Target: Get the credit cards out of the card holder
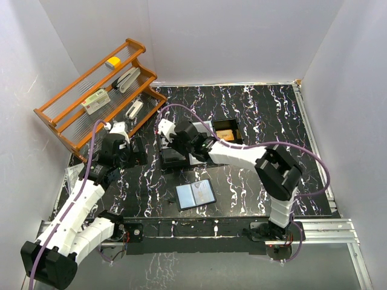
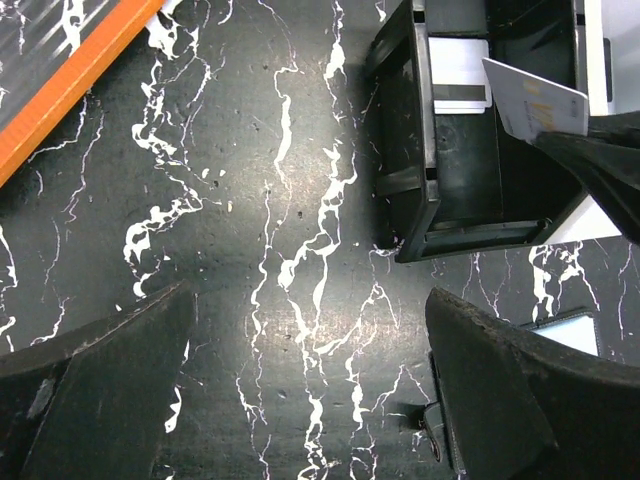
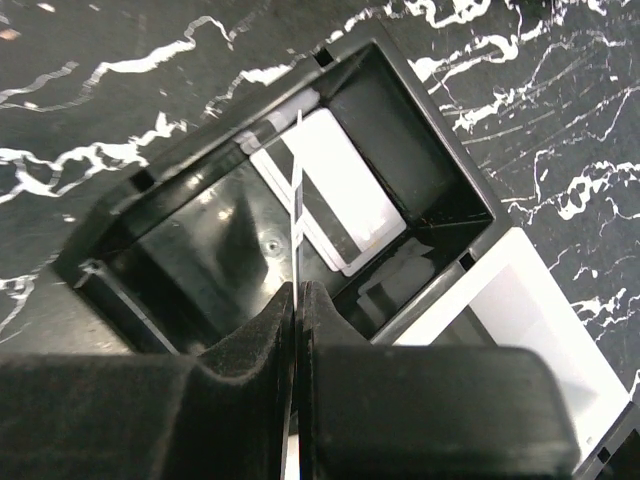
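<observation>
My right gripper (image 3: 298, 290) is clamped tight on a card (image 2: 530, 105), which stands on edge between the fingers. It hangs over the tray (image 2: 410, 130), above an open compartment. A second card (image 2: 460, 75) lies flat on the floor of that compartment, white with a dark stripe. Whether the card in my grip touches the one below, I cannot tell.

My left gripper (image 2: 308, 295) is spread wide and carries nothing. It hovers over bare marbled table (image 2: 250, 180) just left of the tray, its fingers (image 2: 100, 380) clear of everything.

The holder (image 1: 195, 194) lies open on the table, on the near side of the tray and a little to its right. Its pale blue-grey inside faces up and neither gripper touches it. From the top camera I cannot make out what its pockets contain.

A wooden rack (image 1: 84, 76) stands well to the left of the tray, at the far-left corner of the table.
</observation>
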Robot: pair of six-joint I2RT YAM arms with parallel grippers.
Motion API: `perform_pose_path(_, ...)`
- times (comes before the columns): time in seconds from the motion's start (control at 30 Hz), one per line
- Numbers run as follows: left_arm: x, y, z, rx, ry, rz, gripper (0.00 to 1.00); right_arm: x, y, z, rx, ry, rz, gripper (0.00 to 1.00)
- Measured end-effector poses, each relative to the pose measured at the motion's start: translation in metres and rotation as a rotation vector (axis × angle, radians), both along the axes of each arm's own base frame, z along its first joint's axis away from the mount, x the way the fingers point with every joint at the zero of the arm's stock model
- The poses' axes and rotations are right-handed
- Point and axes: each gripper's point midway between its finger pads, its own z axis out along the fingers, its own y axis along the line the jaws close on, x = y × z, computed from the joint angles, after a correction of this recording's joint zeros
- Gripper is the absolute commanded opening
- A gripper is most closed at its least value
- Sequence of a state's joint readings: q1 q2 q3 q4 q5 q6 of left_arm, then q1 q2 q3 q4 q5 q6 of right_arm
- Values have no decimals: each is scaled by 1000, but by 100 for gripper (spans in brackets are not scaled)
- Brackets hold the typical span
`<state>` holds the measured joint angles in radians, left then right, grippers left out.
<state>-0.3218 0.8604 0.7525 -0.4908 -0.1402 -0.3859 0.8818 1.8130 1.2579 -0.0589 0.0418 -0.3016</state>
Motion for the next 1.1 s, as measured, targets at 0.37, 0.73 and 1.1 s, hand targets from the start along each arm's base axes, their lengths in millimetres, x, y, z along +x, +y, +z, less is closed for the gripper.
perform_pose_path(0.37,1,15,14,36,-70,64,99,34,-11,-43,-246,-109,-11,0)
perform_pose_path(0.73,2,20,16,52,-83,78,99,59,-4,-57,-354,-192,4,4)
perform_pose_path(1.1,2,21,16,55,-83,81,99,61,-2,-66,-393,-204,42,26)
